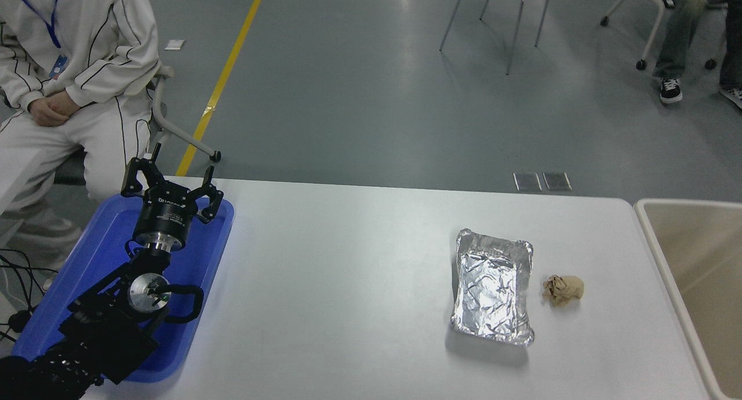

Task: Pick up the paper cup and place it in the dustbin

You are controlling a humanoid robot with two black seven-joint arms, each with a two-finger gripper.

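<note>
No paper cup shows anywhere in the head view. The dustbin point(652, 237), beige with a thick cream rim, stands against the table's right end and runs out of the picture. My left gripper point(171, 169) is parked at the lower left above the blue tray, its fingers spread open with nothing between them. The right arm and its gripper are out of view.
A blue plastic tray point(217, 246) lies under the left arm at the table's left end. A crinkled foil tray point(493, 285) and a crumpled brown paper ball point(562, 288) sit right of centre. A person in white point(69, 75) sits at the far left; chairs stand beyond.
</note>
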